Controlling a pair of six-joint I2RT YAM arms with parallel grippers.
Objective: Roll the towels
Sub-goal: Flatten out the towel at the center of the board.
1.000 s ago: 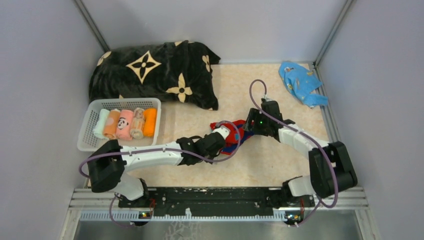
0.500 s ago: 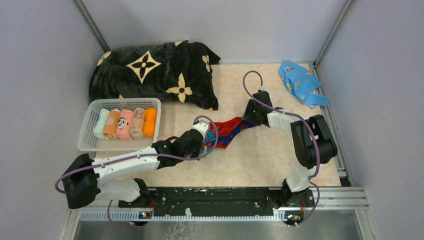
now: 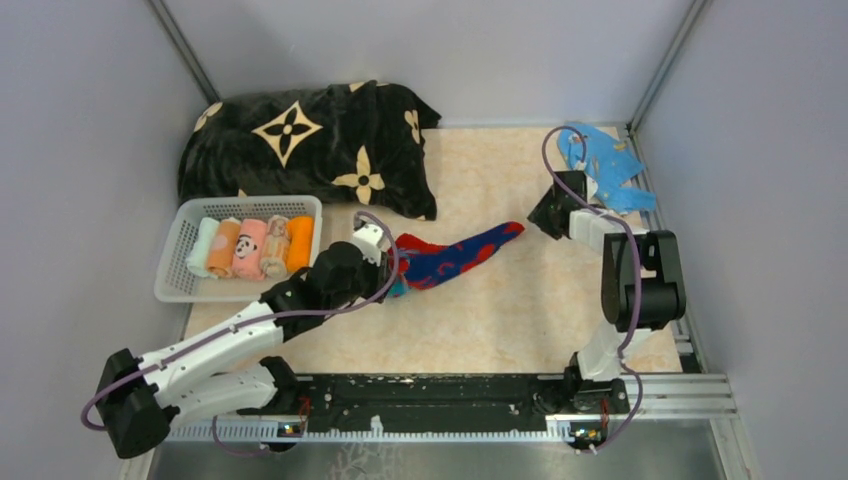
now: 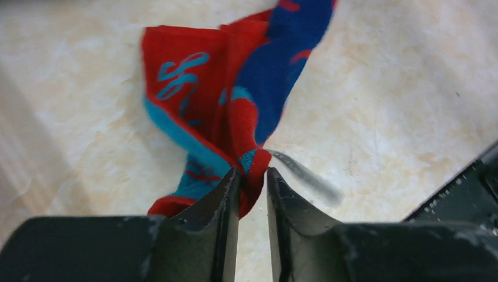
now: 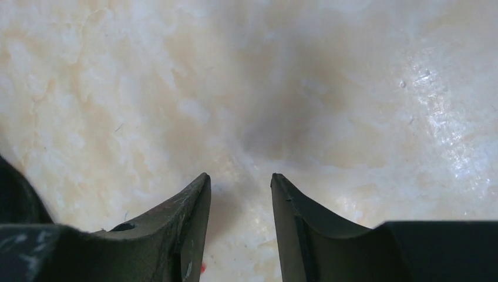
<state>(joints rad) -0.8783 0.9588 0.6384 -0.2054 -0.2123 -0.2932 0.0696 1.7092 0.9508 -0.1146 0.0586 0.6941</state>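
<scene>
A red-and-blue printed towel (image 3: 455,255) lies stretched out on the marble table, running from near the basket up to the right. My left gripper (image 3: 390,272) is at its left end. In the left wrist view a red fold of this towel (image 4: 235,88) sits between the narrowly parted jaws of the left gripper (image 4: 252,173). My right gripper (image 3: 542,218) hangs beyond the towel's right tip, apart from it. In the right wrist view the right gripper (image 5: 238,176) is open over bare table. Several rolled towels (image 3: 255,247) lie side by side in the basket.
The white basket (image 3: 240,203) stands at the left. A large black blanket with beige flowers (image 3: 300,145) lies behind it. A crumpled light blue cloth (image 3: 600,165) sits in the back right corner, just behind the right gripper. Walls enclose the table on three sides.
My left gripper has dragged the towel's end leftward toward the basket, drawing the towel out long. The right gripper has let go of the other end and withdrawn toward the back right.
</scene>
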